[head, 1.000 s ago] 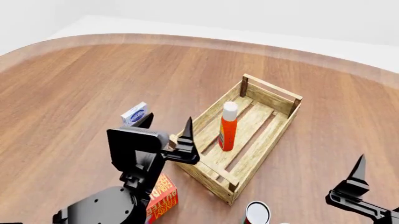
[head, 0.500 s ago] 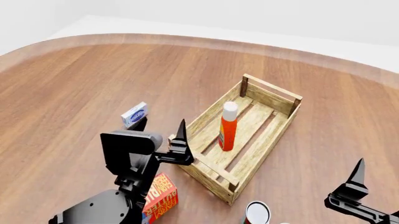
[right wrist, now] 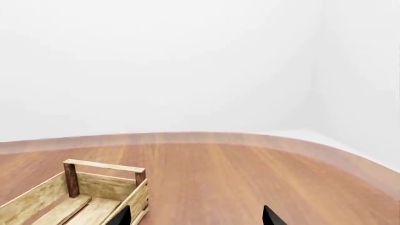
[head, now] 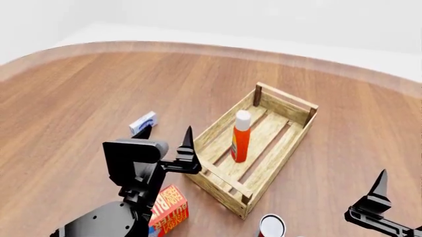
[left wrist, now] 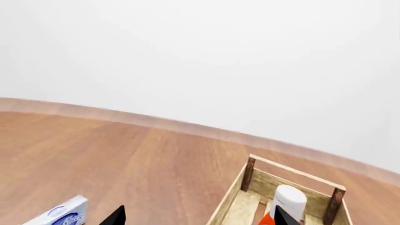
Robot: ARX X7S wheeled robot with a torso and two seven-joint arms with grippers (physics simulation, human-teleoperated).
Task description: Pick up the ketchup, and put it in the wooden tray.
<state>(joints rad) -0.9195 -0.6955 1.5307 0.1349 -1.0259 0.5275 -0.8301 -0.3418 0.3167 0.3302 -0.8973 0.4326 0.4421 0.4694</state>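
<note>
The ketchup (head: 240, 136) stands upright inside the wooden tray (head: 290, 138), just beyond the left gripper (head: 165, 143) and a little to its right, touched by nothing. That gripper hangs with its two dark fingers spread wide and nothing between them, close against the tray's near long wall. A small blue-and-white box (head: 142, 122) lies just past its outer finger, and a red-and-yellow box (head: 169, 208) sits under its arm. Well apart, the right gripper (right wrist: 195, 216) is likewise spread and empty, with a red-labelled can (head: 271, 225) off to its left.
</note>
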